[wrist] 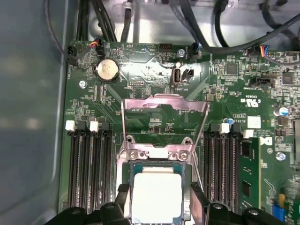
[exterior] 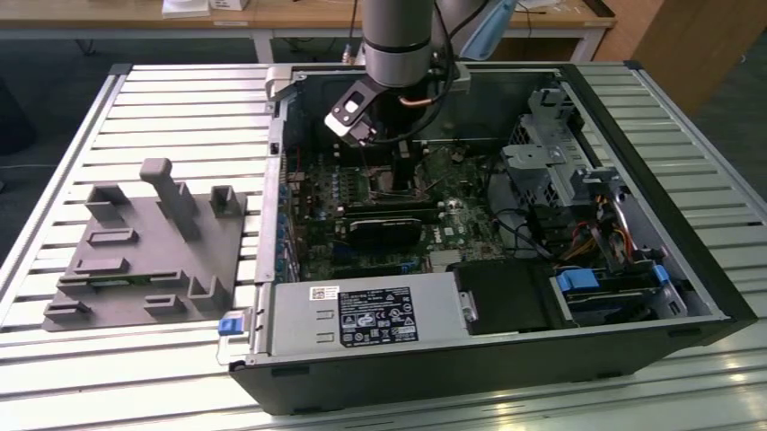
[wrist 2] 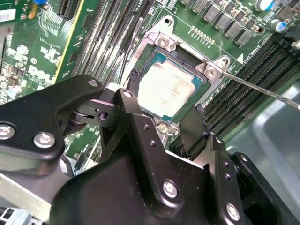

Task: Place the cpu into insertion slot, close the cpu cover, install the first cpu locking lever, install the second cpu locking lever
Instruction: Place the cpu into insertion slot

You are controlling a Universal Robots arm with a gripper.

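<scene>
The cpu (wrist 2: 171, 89) lies flat in the insertion slot (wrist 2: 182, 57), its dull silver top facing up; it also shows in the first wrist view (wrist: 157, 197). My gripper (wrist 2: 166, 101) straddles it, one black finger (wrist 2: 132, 89) on each side with a small gap to the chip's edges, so it is open. The cpu cover (wrist: 164, 99) stands raised at the socket's hinge, its cut-out middle showing green board behind. A thin metal locking lever (wrist 2: 262, 89) sticks out unlatched beside the socket. In the exterior view the gripper (exterior: 401, 171) is lowered into the open computer case.
Long black memory slots (wrist: 86, 164) flank the socket on both sides. A coin cell (wrist: 106, 70) and black cables (wrist: 108, 23) lie beyond the cover. A grey fixture block (exterior: 144, 242) rests on the slatted table at the exterior view's left; the power supply (exterior: 359, 314) fills the case front.
</scene>
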